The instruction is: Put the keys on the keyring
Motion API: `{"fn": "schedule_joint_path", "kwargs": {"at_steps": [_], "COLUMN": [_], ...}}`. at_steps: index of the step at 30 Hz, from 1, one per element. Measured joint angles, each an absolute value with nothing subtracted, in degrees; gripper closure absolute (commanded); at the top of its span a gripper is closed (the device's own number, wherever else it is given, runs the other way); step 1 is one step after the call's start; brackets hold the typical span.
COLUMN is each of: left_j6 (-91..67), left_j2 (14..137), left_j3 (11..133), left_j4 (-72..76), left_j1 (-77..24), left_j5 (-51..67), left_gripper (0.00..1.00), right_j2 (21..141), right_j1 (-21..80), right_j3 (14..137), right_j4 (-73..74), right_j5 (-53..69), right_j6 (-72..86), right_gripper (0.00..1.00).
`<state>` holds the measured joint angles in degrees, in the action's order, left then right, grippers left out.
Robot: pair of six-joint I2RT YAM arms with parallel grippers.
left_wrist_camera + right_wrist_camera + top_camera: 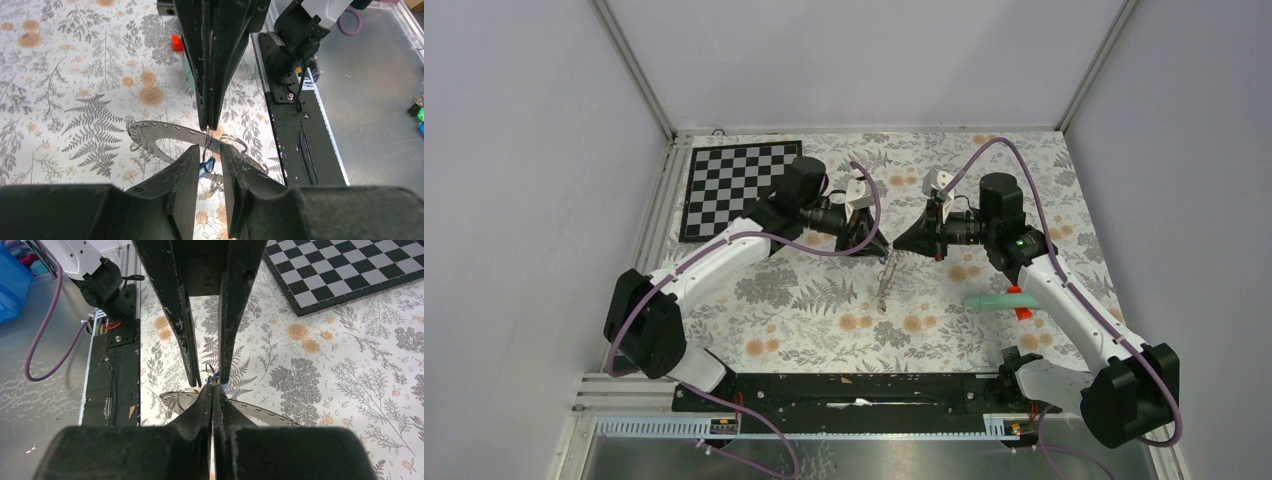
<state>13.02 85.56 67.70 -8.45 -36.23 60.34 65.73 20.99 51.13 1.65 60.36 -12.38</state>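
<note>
R hand point(212, 388) pinching keyring point(161, 131); blue key point(207, 165) btwn L hand point(209, 151) fingers.

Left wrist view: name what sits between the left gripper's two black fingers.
A small blue-tagged key hangs between the fingers, before the flat grey keyring hoop. Left wrist view shows it.

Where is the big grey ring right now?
In the top view the keyring is mid-table, seen edge-on just below where the left gripper and right gripper meet, left of the teal stick.
</note>
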Motion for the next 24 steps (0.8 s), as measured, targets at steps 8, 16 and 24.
{"fn": "schedule_joint_path", "kwargs": {"at_steps": [8,16,24], "left_j6": [19.70,23.79,27.68], "left_j2": [82.76,82.48,82.48], "left_j3": [67.72,67.81,68.36], "left_j4": [-13.72,-15.20,-16.73], "left_j1": [-36.53,-39.70,-41.87], "left_j5": [55.51,51.40,44.66], "left_gripper": [0.85,1.00,1.00], "right_j2": [65.73,65.73,65.63], "right_j1": [20.99,20.99,20.99], "right_j3": [51.13,51.13,51.11], "right_j4": [2.57,2.74,3.33], "right_j5": [59.05,58.50,55.24], "right_j6": [-12.62,-12.16,-8.99], "right_gripper": [1.00,1.00,1.00]}}
